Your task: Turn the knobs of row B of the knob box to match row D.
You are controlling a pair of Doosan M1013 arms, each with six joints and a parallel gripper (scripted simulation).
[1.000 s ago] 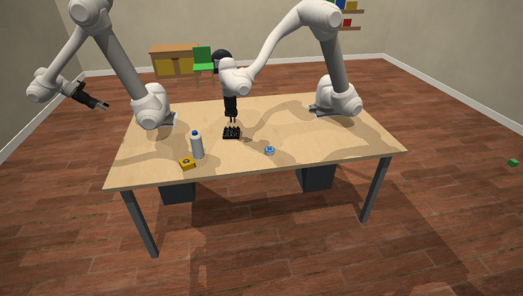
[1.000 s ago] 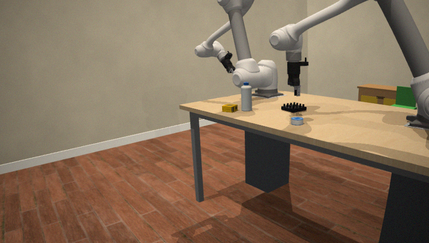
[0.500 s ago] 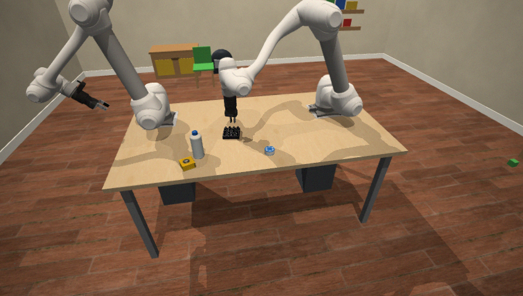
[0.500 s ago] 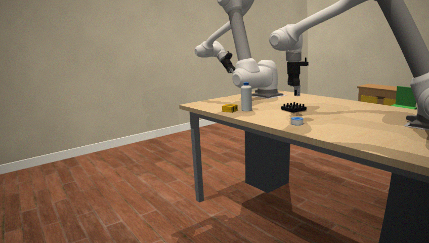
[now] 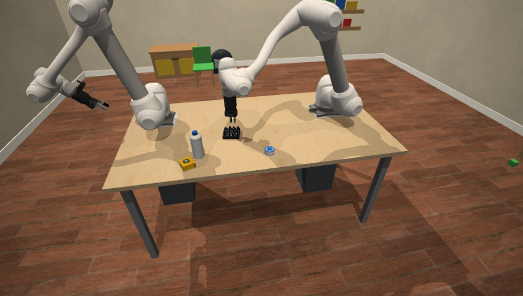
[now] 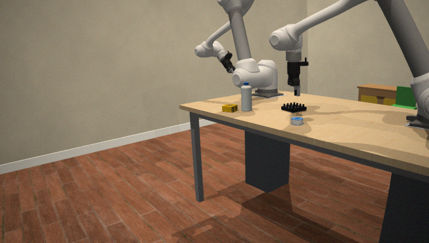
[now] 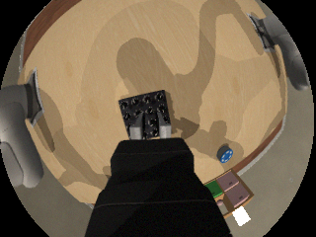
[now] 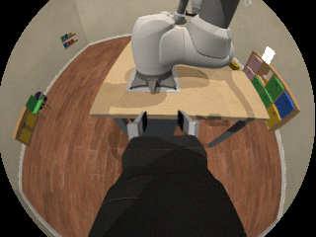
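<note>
"Over the table, what was hidden?"

"Some knobs of the knob box, behind the left gripper's parted, empty jaws; its marks were too small to read"

"The right gripper?"

"Released, well apart; the bottle stood near the yellow box"

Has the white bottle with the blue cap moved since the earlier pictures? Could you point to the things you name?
No. The white bottle with the blue cap (image 5: 197,146) (image 6: 246,99) still stands just behind the yellow box (image 5: 187,163) (image 6: 228,108) in the top view.
</note>
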